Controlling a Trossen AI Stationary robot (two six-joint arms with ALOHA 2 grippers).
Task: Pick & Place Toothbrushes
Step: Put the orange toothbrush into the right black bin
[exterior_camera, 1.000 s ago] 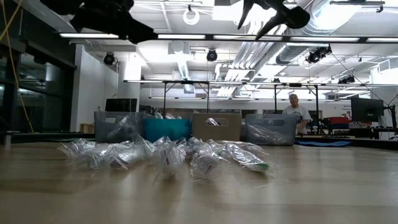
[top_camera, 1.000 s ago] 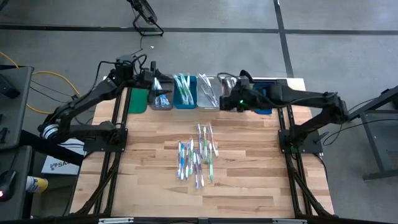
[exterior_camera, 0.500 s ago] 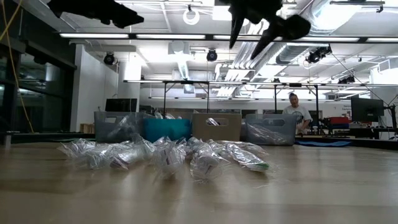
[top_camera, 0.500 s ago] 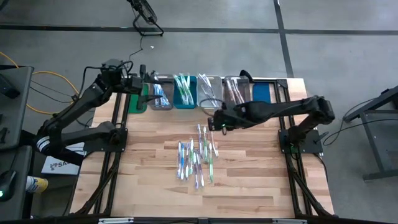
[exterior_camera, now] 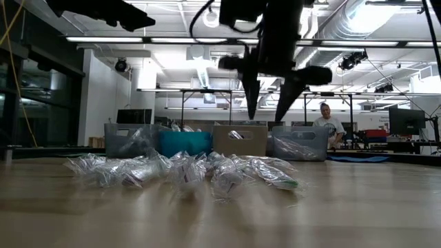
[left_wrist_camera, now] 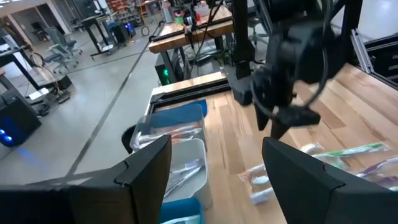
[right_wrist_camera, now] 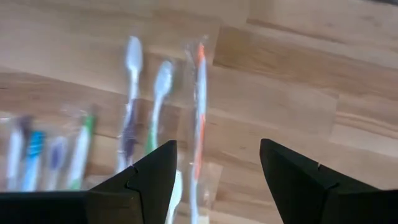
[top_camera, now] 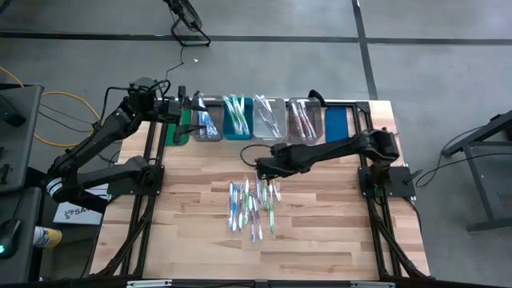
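A pale wooden table (top_camera: 320, 240) sits on a grey floor in a bright workshop, and along its far edge runs a row of bins (top_camera: 240, 118), several with wrapped brushes lying inside. Out in the middle of the table lies the pile of toothbrushes (top_camera: 254, 200), each in a clear wrapper, handles showing blue, green, purple and one orange, mostly lined up side by side pointing toward the bins. The right tool (top_camera: 260, 170) is stretched in from its post and hangs over the far end of that pile, fingers pointing down at it; in the low view the right tool (exterior_camera: 269, 103) hovers clear above the crinkled wrappers with its two fingers spread wide and nothing between them. Its own wrist camera looks straight down past the parted fingers at the orange-handled brush (right_wrist_camera: 198, 118) and its neighbours on the wood. The left tool (top_camera: 192, 106) waits up by the left end of the bin row, above the bins, jaws also wide apart and empty. Beyond the table, a person (exterior_camera: 329, 127) is visible at a distant workbench.
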